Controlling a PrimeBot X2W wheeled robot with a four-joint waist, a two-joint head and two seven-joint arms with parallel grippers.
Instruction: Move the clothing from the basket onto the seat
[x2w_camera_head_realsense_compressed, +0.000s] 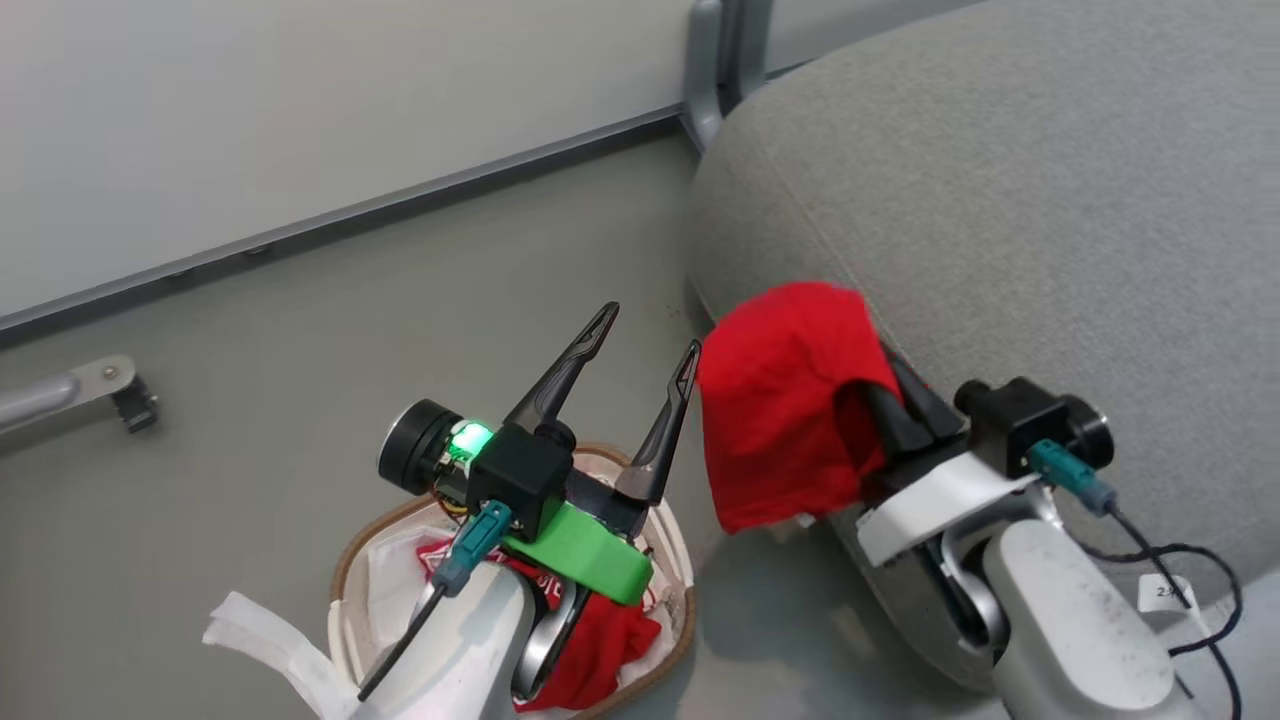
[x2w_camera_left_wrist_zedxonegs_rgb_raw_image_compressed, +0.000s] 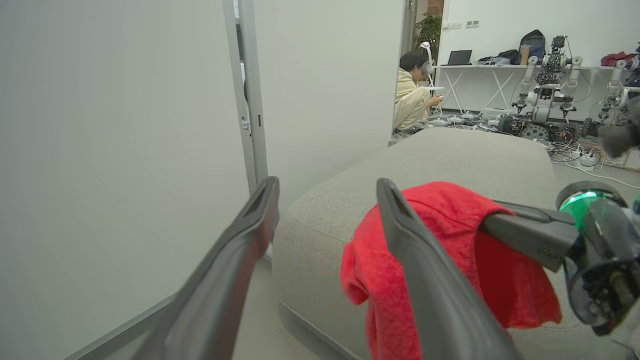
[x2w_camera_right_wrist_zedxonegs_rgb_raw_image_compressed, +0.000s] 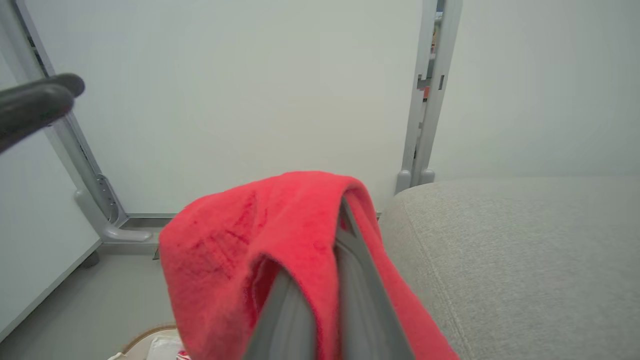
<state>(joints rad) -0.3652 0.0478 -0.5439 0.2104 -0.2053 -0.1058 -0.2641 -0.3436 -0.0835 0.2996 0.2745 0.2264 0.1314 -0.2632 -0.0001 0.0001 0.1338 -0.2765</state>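
right end effector (x2w_camera_head_realsense_compressed: 905, 405) clamped on plain red garment (x2w_camera_head_realsense_compressed: 785, 420), draped over its fingers at seat (x2w_camera_head_realsense_compressed: 1000, 200) edge | left end effector (x2w_camera_head_realsense_compressed: 650, 330) fingers apart above basket (x2w_camera_head_realsense_compressed: 345, 560), jersey (x2w_camera_head_realsense_compressed: 600, 640) inside | risk: released here, overhanging cloth likely slides to floor (x2w_camera_head_realsense_compressed: 300, 350)

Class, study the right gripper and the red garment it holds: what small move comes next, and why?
Probably carry the right gripper further over the large grey fabric-upholstered seat before releasing: the plain red fabric garment draped over its fingers hangs at the seat's edge, partly above the floor, and might slide off.
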